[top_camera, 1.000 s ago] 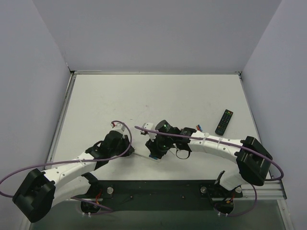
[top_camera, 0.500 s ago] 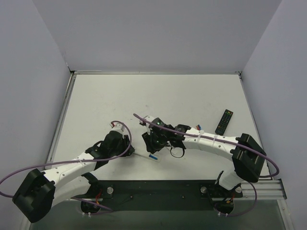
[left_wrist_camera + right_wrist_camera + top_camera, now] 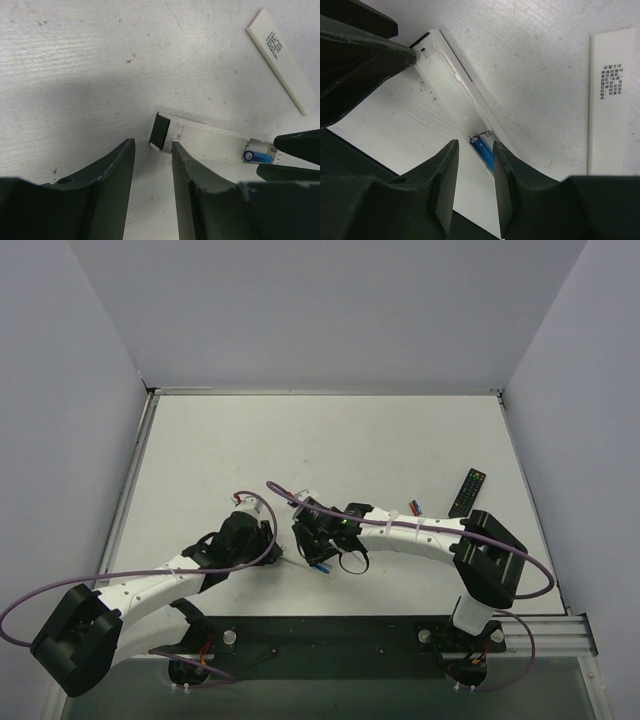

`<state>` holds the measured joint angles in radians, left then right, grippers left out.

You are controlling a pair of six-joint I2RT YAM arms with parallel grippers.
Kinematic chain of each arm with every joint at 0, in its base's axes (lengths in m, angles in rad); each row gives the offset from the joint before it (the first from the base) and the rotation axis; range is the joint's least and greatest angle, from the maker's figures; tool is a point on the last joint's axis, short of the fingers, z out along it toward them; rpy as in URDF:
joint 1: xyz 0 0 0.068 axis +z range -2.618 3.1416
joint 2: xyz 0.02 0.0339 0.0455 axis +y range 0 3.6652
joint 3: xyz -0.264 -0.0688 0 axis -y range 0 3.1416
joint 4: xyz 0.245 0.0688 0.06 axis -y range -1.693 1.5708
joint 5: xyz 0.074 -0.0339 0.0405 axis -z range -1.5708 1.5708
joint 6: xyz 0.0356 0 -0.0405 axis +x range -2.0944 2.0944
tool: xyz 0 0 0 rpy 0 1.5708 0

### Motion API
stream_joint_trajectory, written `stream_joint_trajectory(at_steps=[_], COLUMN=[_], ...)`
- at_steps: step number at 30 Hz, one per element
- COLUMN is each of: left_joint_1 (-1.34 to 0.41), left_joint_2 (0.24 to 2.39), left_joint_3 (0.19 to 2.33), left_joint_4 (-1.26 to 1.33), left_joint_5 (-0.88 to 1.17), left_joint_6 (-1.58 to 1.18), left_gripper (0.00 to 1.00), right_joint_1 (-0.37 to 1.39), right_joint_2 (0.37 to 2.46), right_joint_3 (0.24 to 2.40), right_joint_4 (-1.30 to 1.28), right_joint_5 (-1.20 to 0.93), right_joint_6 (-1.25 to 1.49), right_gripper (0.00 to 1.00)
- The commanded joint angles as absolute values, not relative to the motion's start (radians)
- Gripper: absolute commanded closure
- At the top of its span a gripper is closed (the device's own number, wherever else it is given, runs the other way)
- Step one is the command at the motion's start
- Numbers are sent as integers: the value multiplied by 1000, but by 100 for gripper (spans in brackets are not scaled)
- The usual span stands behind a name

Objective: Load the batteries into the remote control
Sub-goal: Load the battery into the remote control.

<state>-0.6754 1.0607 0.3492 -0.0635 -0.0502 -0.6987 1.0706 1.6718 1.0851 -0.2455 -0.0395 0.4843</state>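
Observation:
The white remote control point(image 3: 210, 142) lies back side up with its battery bay open; its dark patch point(image 3: 160, 131) is at the end nearest my left gripper. One blue battery point(image 3: 484, 150) lies in the bay and also shows in the left wrist view point(image 3: 257, 156) and the top view point(image 3: 321, 566). My left gripper point(image 3: 152, 147) is open, its fingertips just short of the dark end. My right gripper point(image 3: 475, 147) is open, its jaws either side of the battery. In the top view both grippers, left point(image 3: 274, 552) and right point(image 3: 312, 550), meet over the remote and hide most of it.
The remote's loose white cover point(image 3: 282, 60) with printed text lies beside it, also in the right wrist view point(image 3: 610, 100). Small red and blue cylinders point(image 3: 412, 507) lie to the right. A black remote point(image 3: 466, 493) lies further right. Purple cables loop over both arms.
My right gripper has moved left, closer to my left gripper and over the remote's battery end. The left arm has barely moved.

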Motion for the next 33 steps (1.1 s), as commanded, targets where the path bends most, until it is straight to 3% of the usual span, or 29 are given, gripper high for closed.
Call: stream_joint_trajectory(at_steps=[1,20,27,33], left_joint_1=[-680,-736,-697,-661], left_joint_2=[1059,925,914,1066], left_joint_3=[371,333,386,449], left_joint_4=[-48,-110,-97,-32], left_joint_5=[-40,-26,-103,-54], left_joint_6=[-695,-781,-736,-675], left_gripper=[55,56,50,43], right_joint_1=[1081,1083,1078,1080], right_joint_2=[1677,1520,1491,1485], right_joint_3=[1120,1032,1006,1000], right_joint_4=[-295,-273,-255,-255], right_joint_5=[23,126,138,130], right_joint_6=[517,495,494,505], right_gripper=[71,72,72,72])
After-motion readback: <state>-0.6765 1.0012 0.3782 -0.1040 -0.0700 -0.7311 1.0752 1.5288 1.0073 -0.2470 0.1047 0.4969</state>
